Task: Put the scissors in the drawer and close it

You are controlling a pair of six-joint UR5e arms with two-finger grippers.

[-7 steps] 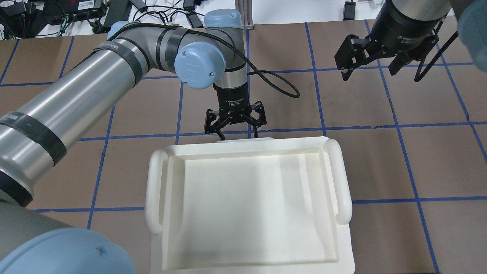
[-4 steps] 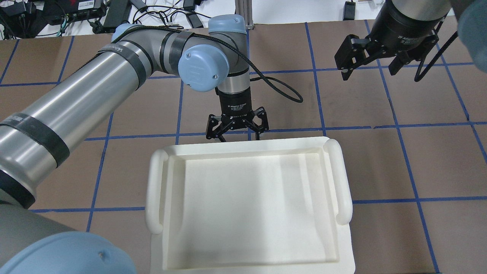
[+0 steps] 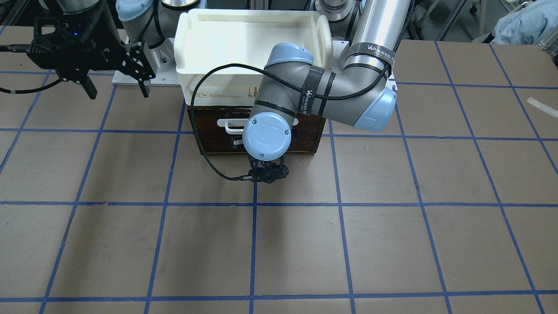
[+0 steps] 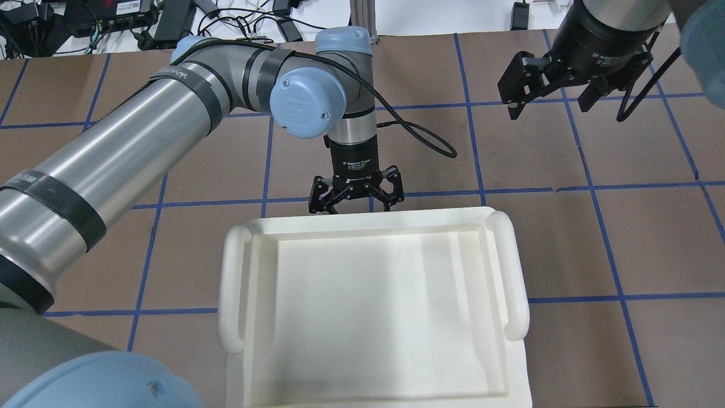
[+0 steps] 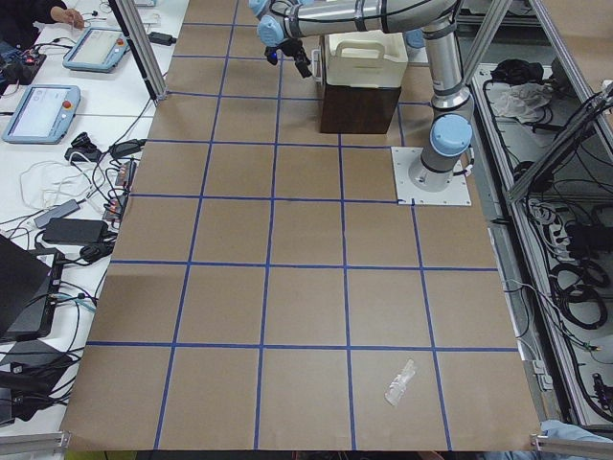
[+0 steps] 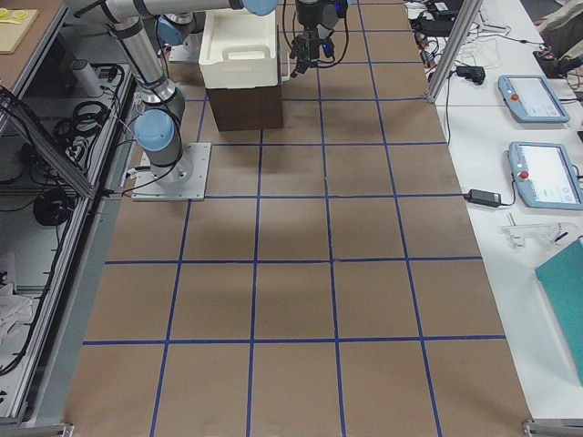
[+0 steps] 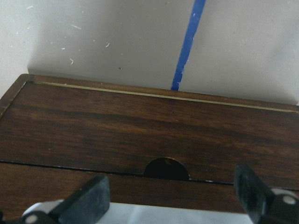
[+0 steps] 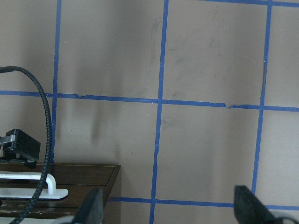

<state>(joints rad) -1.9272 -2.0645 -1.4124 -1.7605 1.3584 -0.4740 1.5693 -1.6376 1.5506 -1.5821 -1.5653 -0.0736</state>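
The drawer [image 3: 205,127] has a dark brown front and a white bar handle [image 3: 230,124]. It looks pushed in flush with its wooden cabinet and none of its inside shows. The scissors are hidden in every view. My left gripper [image 4: 355,207] is open and empty, hanging just in front of the drawer front [image 7: 140,135], with its fingers [image 7: 86,200] spread wide. My right gripper [image 4: 548,106] is open and empty, high above the table, off to the cabinet's side. The handle also shows in the right wrist view [image 8: 32,184].
A white plastic tray-shaped box [image 4: 512,272] sits on top of the cabinet and hides it from above. The left arm's black cable [image 3: 195,126] loops in front of the drawer. A clear wrapper [image 5: 400,381] lies far down the table.
My left gripper has moved toward the robot against the drawer front. The white handle that stuck out past the tray's far edge has slid out of sight under it. The right arm has not moved.
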